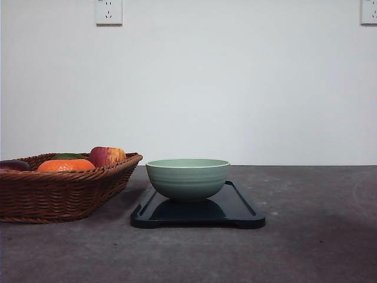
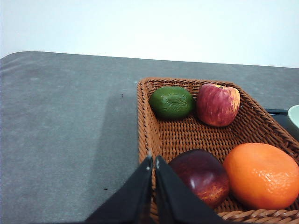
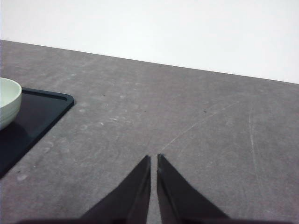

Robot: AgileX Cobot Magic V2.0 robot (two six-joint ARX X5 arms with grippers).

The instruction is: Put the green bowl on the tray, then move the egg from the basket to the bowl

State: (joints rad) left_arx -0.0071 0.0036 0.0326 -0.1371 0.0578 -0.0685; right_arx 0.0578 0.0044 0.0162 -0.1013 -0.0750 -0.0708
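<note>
soft even indoor light, pretty bright, no harsh glare, faint sheen on the glossy tray point(image 1: 244, 207), soft shadow beside the basket point(image 1: 35, 194), front view slightly grainy, wrist views sharp enough

One green bowl point(image 1: 188, 178), one tray point(image 1: 242, 215), one basket point(image 1: 59, 194), four fruits point(image 2: 218, 104)

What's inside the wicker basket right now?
The basket holds a lime, a red apple, an orange and a dark red fruit. No egg shows; anything beneath them is hidden.
</note>
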